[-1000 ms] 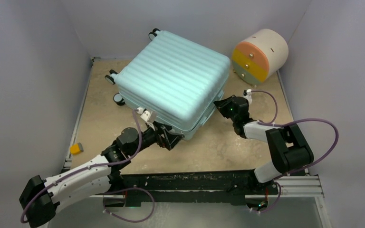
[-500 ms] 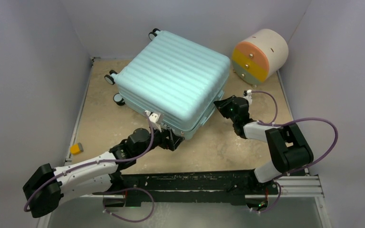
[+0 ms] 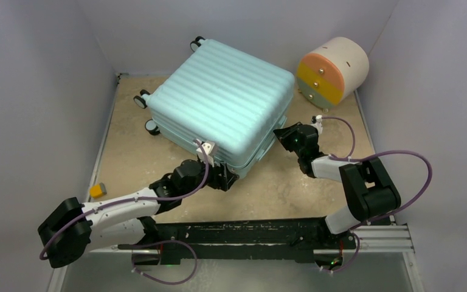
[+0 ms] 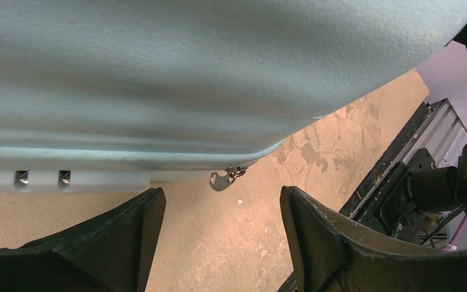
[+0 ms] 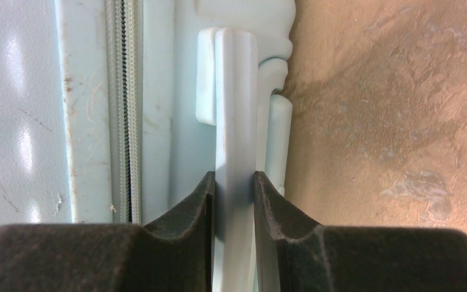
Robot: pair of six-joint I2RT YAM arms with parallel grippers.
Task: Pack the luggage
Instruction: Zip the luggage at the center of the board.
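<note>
my right gripper (image 5: 234,182) pinches the handle (image 5: 236,91) of the closed luggage (image 3: 222,103) on the table (image 3: 127,152), my left gripper (image 4: 219,194) gapes wide below its zipper pull (image 4: 221,180), so any tug may slide that pull off my aim.

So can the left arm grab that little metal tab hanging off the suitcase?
Probably yes. Its jaws are open, and the tab hangs free just ahead of the gap between them, below the suitcase edge, with nothing in front.

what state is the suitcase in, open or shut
Shut: the luggage lies flat, both shells together, and its zip is meshed in the right wrist view. Zipped all round: cannot tell.
</note>
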